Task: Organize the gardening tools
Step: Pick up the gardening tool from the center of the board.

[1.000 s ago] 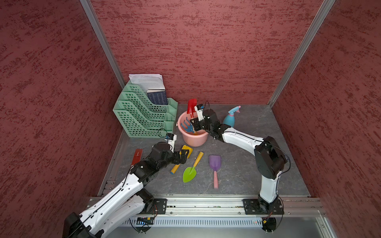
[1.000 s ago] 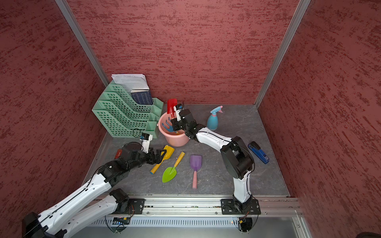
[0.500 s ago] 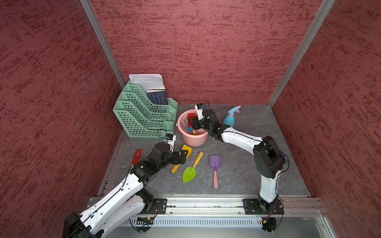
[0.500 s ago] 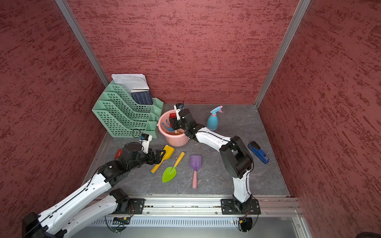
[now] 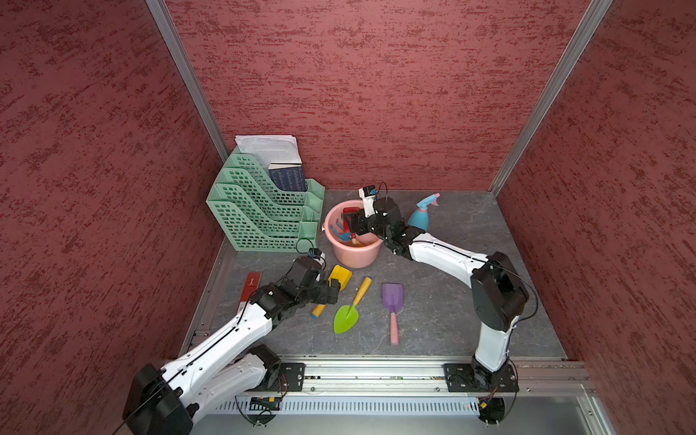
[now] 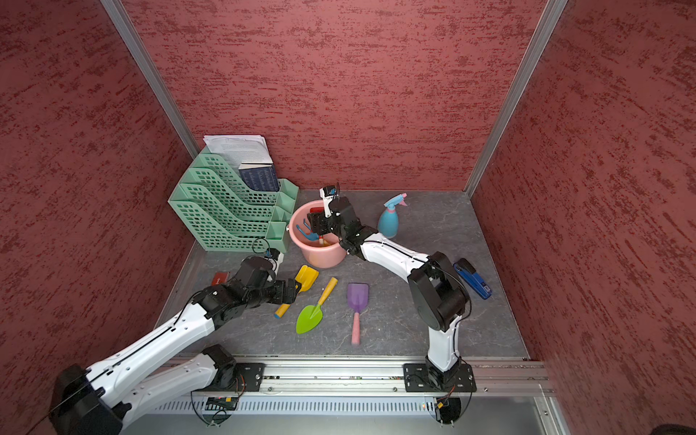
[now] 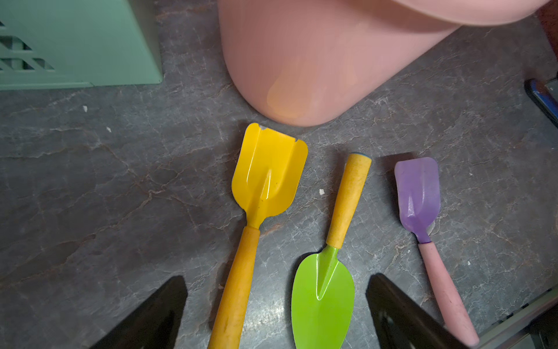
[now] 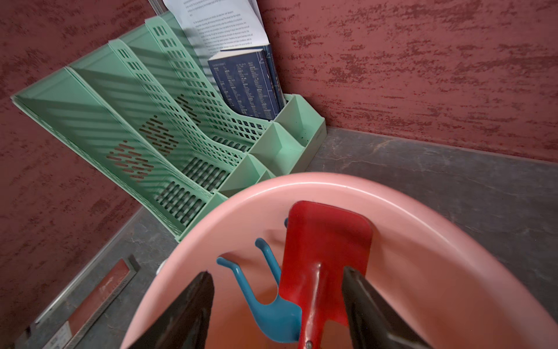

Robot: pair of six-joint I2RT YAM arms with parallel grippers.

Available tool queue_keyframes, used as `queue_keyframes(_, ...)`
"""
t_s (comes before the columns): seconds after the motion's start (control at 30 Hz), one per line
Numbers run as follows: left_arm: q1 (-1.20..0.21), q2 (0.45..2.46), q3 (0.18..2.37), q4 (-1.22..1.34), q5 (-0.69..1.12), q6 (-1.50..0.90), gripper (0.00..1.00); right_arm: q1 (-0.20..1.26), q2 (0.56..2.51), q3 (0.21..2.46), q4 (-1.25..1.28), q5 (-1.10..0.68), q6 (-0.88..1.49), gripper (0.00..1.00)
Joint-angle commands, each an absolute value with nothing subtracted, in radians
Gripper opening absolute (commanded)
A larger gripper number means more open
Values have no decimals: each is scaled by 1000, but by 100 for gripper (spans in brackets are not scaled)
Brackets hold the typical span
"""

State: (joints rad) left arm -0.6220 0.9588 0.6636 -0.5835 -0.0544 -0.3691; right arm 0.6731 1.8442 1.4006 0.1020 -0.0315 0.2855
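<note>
A: Where's the yellow shovel?
B: On the worktop, six o'clock from the bucket. Left fingers and right fingers are spread apart.
A: Heavy?
B: Looks light and stiff. Pinch the handle's middle.

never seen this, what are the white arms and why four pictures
Two robot arms with pincer hands work on a grey table. Two pictures look down from above; the other two are shot from each wrist. The right gripper is open at a pink bucket, jaws either side of a red shovel inside, beside a blue rake. The left gripper, open, hovers over a yellow shovel; a green trowel, purple shovel and spray bottle wait on the table. Nothing is held.
</note>
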Motion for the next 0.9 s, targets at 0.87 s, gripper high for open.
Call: queue_keyframes(0.87, -613, 1441, 868, -693, -18, -266, 82, 680, 1118, 856, -149, -240, 469, 93)
